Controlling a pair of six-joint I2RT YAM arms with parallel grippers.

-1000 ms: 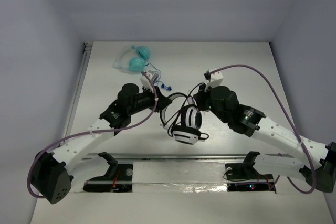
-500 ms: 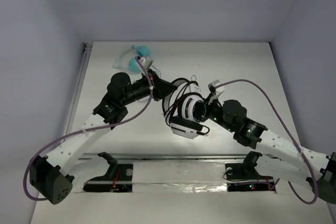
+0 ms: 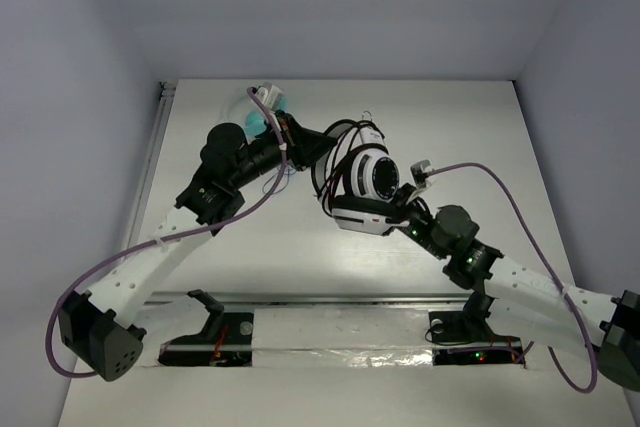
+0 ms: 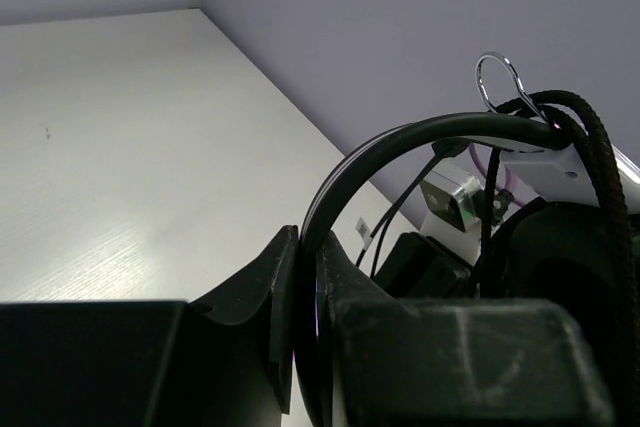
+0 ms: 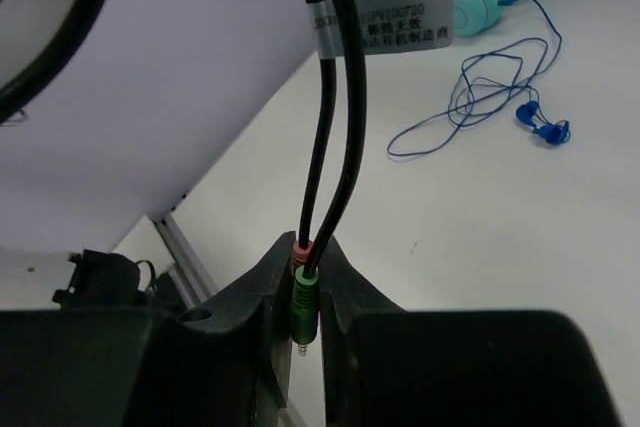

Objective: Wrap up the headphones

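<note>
Since half a second ago I have carried the headphones (image 3: 372, 179) toward 12 o'clock. My right arm has swung in beneath them, and my left wrist now covers more of the teal headphones (image 3: 258, 119) at the table's (image 3: 470, 127) 11 o'clock corner.

Much is hidden. From above, my right fingertips are lost behind the earcups. In the left wrist view, the black bulk at 3 o'clock is too close and dark to read.

My left gripper (image 4: 300, 277) is clamped on the headband (image 4: 400, 137), a smooth, glossy black arc with a pale edge. A thin metal ring (image 4: 497, 77) and a braided black cord (image 4: 590, 147) sit at its 2 o'clock end.

My right gripper (image 5: 302, 267) pinches two plugs (image 5: 305, 299), one pink-collared and one green-collared, with a metal tip poking down. The cable (image 5: 335, 97) rises from them as two smooth black strands. It carries a white printed label (image 5: 385, 22) whose text is too small to read.

At 1 o'clock in that view the teal earcups are rounded, glossy and cropped by the frame. The blue earbuds (image 5: 545, 127) lie at 2 o'clock on loose, thin wire.
</note>
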